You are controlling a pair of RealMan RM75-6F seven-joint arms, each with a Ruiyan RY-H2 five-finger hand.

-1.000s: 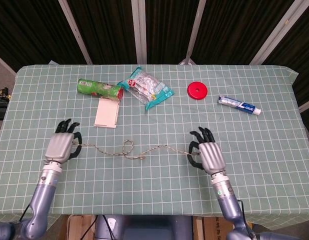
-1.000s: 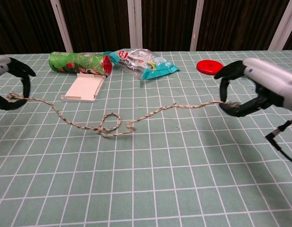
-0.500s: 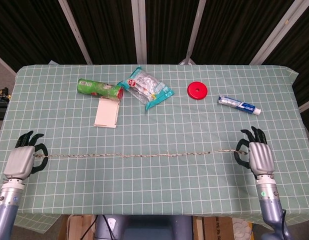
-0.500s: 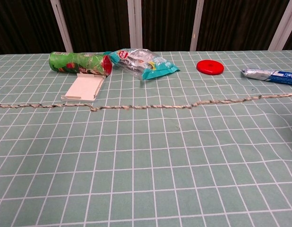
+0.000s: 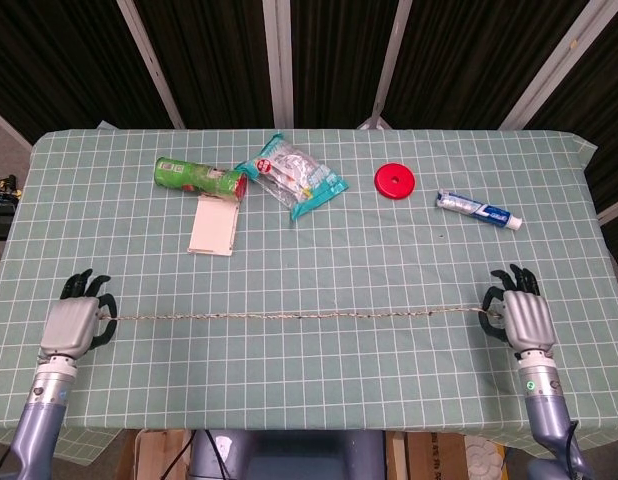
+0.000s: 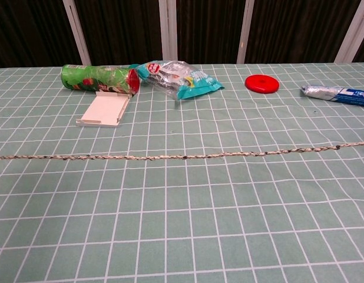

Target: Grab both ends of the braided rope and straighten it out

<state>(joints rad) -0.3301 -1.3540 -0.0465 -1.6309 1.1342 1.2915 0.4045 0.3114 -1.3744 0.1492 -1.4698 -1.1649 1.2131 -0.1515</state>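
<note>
Both ends gripped, braided rope drawn straight across the table's near side.
Left hand and right hand each pinch an end, set wide apart to take up slack (neither shows in the chest view).

Left hand: flat grey back plate, black fingers, blue-grey rounded forearm below pale wrist cuff. Right hand: same grey plate with ribbed knuckles, black fingers, small green dot on wrist, blue-grey forearm.

Braided rope stretched straight across checked tablecloth, both ends beyond frame
</note>
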